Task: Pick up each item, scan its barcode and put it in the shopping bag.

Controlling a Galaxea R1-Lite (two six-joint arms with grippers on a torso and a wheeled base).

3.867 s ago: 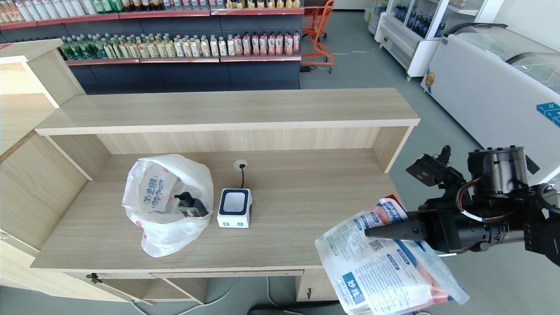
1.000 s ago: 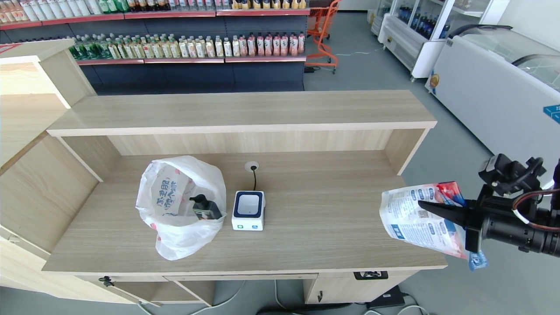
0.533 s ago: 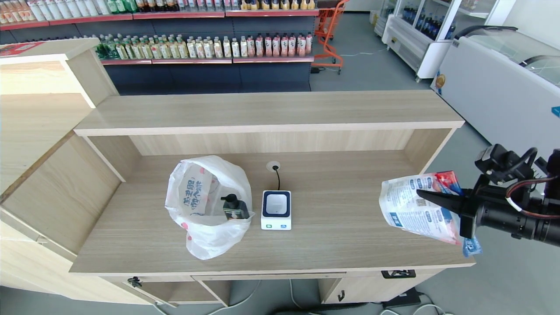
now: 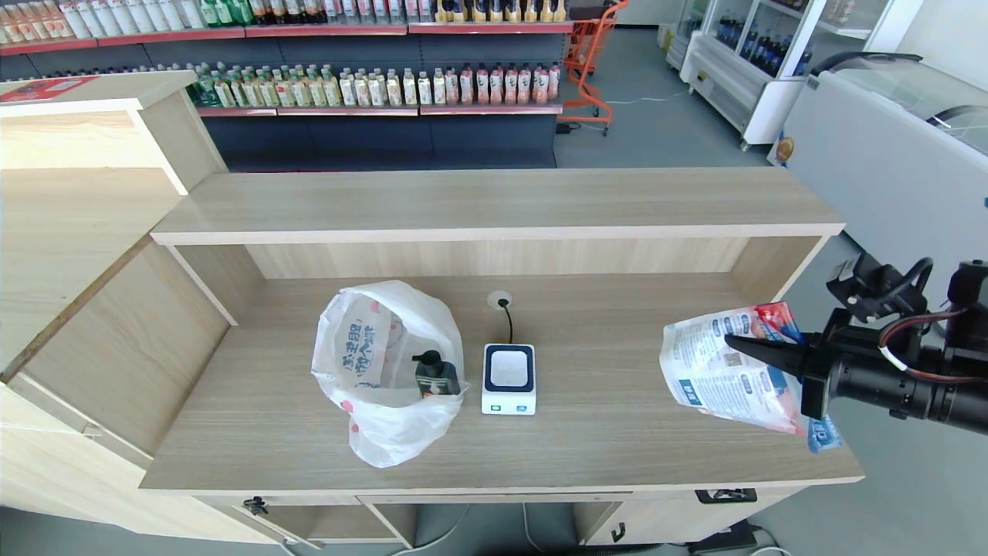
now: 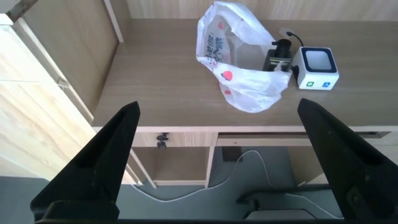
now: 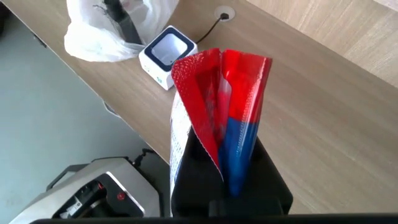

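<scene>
Pouch [image 4: 706, 374] hangs over the right end of the counter [image 4: 617, 436], pinched in the right gripper [image 4: 742, 345] (well apart from the scanner [image 4: 509, 378]); soft, light, probably slippery film, so grip its sealed edge, not the belly.

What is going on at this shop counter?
The robot is checking out goods. Its right gripper holds a printed pouch above the right end of the counter, not yet at the barcode scanner. A dark pump bottle already sits in the shopping bag beside the scanner. The left gripper hangs open, empty.
</scene>
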